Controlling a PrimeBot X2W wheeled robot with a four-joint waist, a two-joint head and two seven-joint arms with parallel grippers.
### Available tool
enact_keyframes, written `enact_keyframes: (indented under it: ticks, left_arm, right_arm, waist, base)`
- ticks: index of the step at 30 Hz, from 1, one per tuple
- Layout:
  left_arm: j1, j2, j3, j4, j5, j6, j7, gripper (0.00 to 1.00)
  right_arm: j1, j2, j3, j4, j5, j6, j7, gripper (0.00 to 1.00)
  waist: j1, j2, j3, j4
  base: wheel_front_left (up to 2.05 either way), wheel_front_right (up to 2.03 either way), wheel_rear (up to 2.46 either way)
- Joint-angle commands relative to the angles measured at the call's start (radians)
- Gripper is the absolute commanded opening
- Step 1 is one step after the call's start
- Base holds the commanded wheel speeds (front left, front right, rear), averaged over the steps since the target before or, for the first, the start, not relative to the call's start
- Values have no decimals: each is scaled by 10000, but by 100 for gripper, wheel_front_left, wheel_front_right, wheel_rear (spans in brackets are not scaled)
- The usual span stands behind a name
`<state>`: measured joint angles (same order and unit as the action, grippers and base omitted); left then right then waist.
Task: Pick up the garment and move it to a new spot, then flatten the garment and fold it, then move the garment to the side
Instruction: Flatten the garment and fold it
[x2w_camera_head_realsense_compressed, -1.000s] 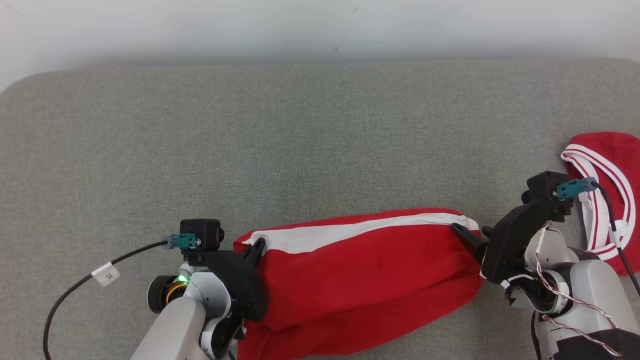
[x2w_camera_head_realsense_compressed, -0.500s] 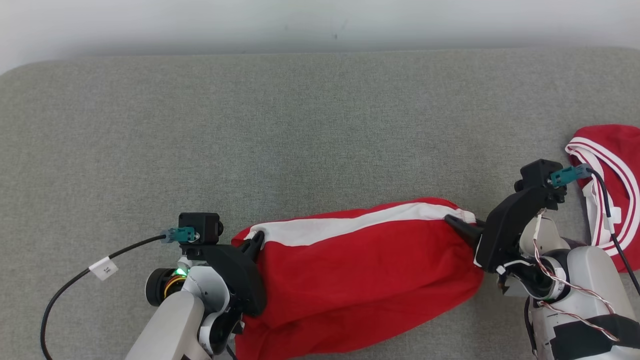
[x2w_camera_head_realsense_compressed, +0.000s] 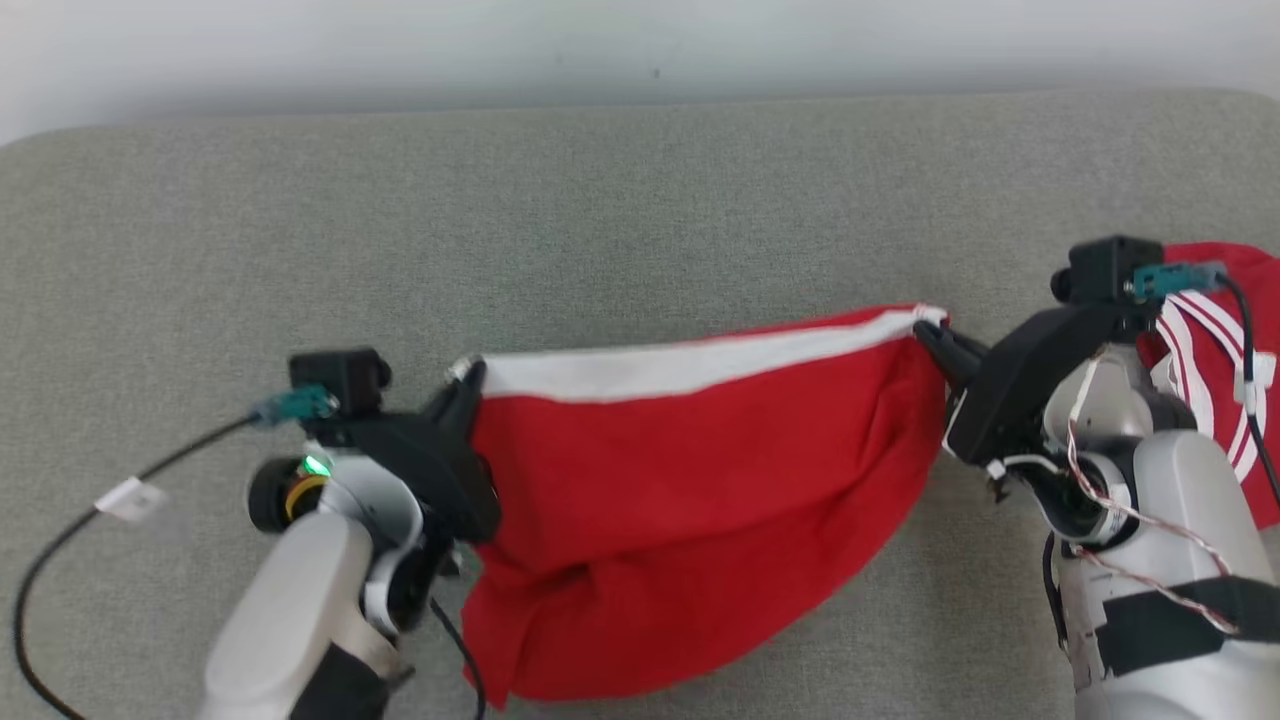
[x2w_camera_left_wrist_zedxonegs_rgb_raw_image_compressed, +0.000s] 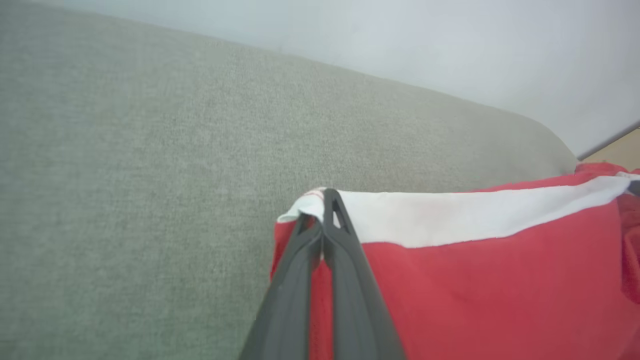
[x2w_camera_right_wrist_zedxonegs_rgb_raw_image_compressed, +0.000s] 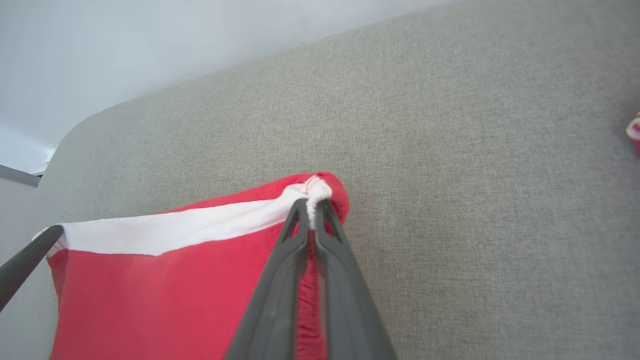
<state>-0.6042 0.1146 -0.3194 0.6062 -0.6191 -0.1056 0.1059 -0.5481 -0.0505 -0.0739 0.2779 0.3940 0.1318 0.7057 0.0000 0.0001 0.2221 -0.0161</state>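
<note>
Head view: my left pincer (x2w_camera_head_realsense_compressed: 466, 375) and right pincer (x2w_camera_head_realsense_compressed: 928, 338) are pinching the garment (x2w_camera_head_realsense_compressed: 690, 470) by its corners; I'm risking these thin bites slipping under tension.

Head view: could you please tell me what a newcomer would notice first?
A red garment with a white band is stretched between the left tool and right tool, each shut on a corner, over the grey surface. A striped garment lies far right.

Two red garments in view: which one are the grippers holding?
The large red garment with one broad white band, stretched between left gripper and right gripper. The thin-striped red garment at far right is not gripped.
</note>
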Motion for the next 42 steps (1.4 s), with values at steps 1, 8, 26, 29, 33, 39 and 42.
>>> enact_keyframes:
  ticks: [1,8,26,29,33,39,42]
  left_arm:
    - [-382,121,93,-92,-108,-46,-97,0]
    - [-2146,735,490,-500,-437,-187,57,0]
    - [-8904,2198,1596,-1636,431,261,-1297,0]
    - [-9757,2196,1630,-1577,633,274,-1919,0]
    - [-10387,2076,1703,-1428,594,194,-2545,0]
    - [-9201,1926,1326,-1075,87,-156,-2994,0]
    - [-8275,1963,1111,-1359,-479,-239,-3112,0]
  right_arm:
    - [-333,0,69,-60,-48,-24,-134,0]
    - [-2037,-202,601,-106,-68,-24,-557,0]
    - [-8855,-541,1547,1508,-634,-24,-3721,0]
    - [-9744,-428,1176,2069,-1009,-24,-4964,0]
    - [-10424,-404,1013,2715,-1630,-24,-6315,0]
    - [-9770,-603,1747,3966,-1988,-24,-7428,0]
    - [-9311,-763,2173,4329,-1575,-24,-7668,0]
  waist:
    - [0,-1,96,-71]
    - [0,-1,705,-346]
    - [0,-1,4529,-986]
    - [0,-1,4816,-1025]
    - [0,-1,5177,-1075]
    - [0,-1,5475,-946]
    - [0,-1,5309,-817]
  base:
    - [0,0,0]
    - [0,0,0]
    - [0,0,0]
    - [0,0,0]
    - [0,0,0]
    - [0,0,0]
    - [0,0,0]
